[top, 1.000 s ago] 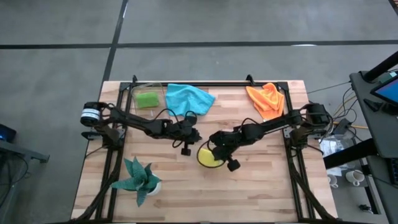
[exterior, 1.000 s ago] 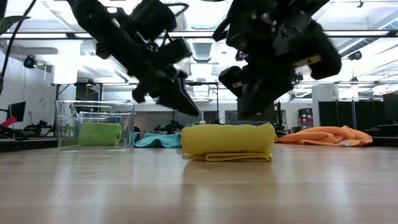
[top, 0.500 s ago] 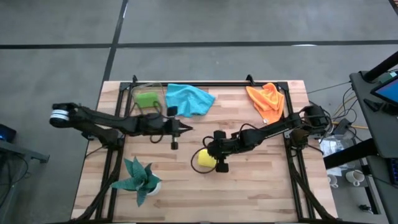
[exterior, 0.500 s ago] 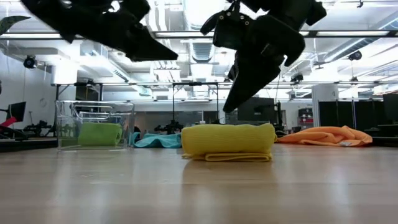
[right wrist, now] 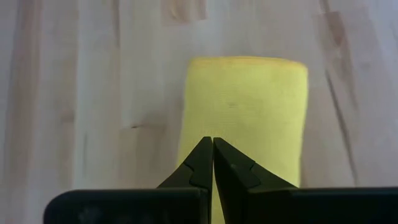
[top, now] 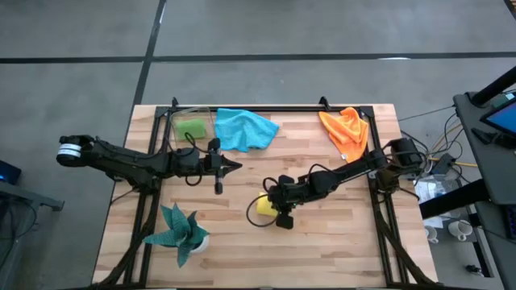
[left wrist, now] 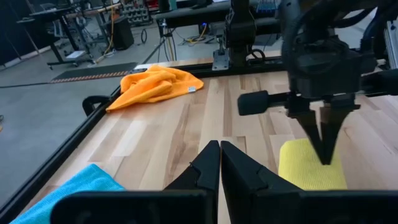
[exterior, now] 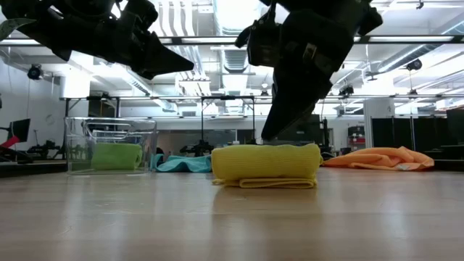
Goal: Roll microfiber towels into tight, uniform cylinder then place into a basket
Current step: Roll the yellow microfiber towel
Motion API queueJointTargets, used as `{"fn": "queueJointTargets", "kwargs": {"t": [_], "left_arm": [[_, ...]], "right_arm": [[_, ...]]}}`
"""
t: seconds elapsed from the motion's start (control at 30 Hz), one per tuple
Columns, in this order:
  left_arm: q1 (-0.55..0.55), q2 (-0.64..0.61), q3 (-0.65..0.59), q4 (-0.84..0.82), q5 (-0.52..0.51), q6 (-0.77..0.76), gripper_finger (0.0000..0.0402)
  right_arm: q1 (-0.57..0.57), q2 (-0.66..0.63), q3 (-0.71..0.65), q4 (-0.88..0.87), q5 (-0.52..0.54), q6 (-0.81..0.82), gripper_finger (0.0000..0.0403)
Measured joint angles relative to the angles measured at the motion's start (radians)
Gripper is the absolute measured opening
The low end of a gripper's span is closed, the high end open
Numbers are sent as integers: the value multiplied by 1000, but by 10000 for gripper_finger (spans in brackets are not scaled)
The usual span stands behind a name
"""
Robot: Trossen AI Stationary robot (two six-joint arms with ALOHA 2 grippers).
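Observation:
The rolled yellow towel (top: 263, 207) lies on the table near its middle, with a loose flap under it (exterior: 275, 183). My right gripper (right wrist: 212, 142) is shut, slanting down, its tips at the roll's top (exterior: 264, 138). My left gripper (top: 236, 167) is shut on nothing. It hangs level above the table, left of the roll, and points toward it (left wrist: 219, 144). A blue towel (top: 246, 127) and an orange towel (top: 347, 129) lie crumpled at the far edge. A green roll (top: 192, 128) rests inside the clear basket (exterior: 72, 145) at the far left. My right gripper's shut fingertips (left wrist: 324, 155) come down from above at a slant onto the top of the yellow roll (right wrist: 245, 106), which rests on the table. Whether the tips touch the cloth or stop just above it, I cannot tell.
A teal spiky plant (top: 179, 234) in a white pot stands at the near left. The black metal frame (top: 266, 107) runs along the table's far edge and sides. Bare wood lies in front of the yellow roll (exterior: 232, 217).
My left gripper has drawn back from the yellow roll toward the table's left, risen and levelled out, staying shut. My right gripper has rolled about its own axis and shifted slightly left over the roll. The yellow roll has stayed where it was.

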Motion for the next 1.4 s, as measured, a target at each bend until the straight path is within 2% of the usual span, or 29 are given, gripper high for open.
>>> {"fn": "queueJointTargets", "kwargs": {"t": [0.8,1.03,1.27,1.4], "left_arm": [[0,2,0,-4,0,1,0],[0,2,0,-4,0,1,0],[1,2,0,-4,0,1,0],[0,2,0,-4,0,2,0]], "right_arm": [[20,0,-64,68,90,156,9],[21,0,-78,91,53,162,9],[19,0,-102,80,30,134,9],[19,0,-111,64,30,-39,9]]}}
